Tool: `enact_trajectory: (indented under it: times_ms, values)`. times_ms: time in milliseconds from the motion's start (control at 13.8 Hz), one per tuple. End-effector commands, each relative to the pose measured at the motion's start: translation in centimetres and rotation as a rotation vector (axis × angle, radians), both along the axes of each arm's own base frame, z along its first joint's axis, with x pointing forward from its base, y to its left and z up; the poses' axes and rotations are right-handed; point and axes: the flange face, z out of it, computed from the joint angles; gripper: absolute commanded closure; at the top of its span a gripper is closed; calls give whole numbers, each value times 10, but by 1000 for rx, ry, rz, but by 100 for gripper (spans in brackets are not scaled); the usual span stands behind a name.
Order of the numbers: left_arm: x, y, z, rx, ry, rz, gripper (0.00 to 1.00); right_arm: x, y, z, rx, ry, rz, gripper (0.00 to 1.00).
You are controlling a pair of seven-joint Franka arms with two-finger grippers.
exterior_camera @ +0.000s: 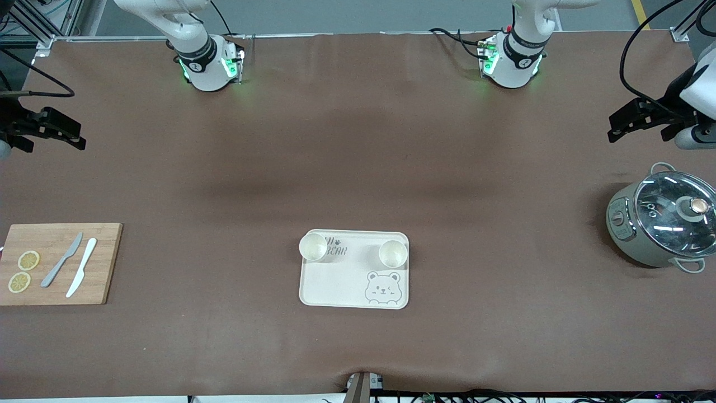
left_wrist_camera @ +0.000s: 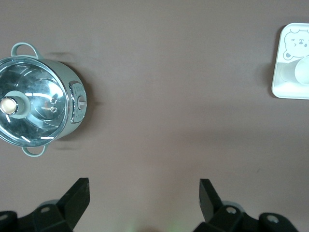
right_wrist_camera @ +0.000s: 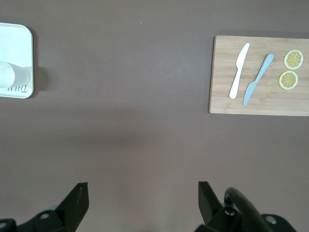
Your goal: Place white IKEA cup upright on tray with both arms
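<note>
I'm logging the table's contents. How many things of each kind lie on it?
White cups: 2
Tray: 1
Bamboo cutting board: 1
Knives: 2
Lemon slices: 2
Lidded pot: 1
Total: 9

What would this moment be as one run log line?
tray: two white cups upright on it | left pincer: open, beside pot | right pincer: open, near cutting board | both waiting
</note>
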Motion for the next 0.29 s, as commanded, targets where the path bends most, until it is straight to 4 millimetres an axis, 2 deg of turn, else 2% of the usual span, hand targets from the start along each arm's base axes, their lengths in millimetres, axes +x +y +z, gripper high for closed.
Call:
enact_trajectory:
  times_ms: [0,217]
  values:
    - [0,4,6,-6,-2,-10,0,-5,-4,6,-15,-4,6,0]
    - [-8,3,9,-4,26,-10,0,-4,-2,6,-15,-2,9,0]
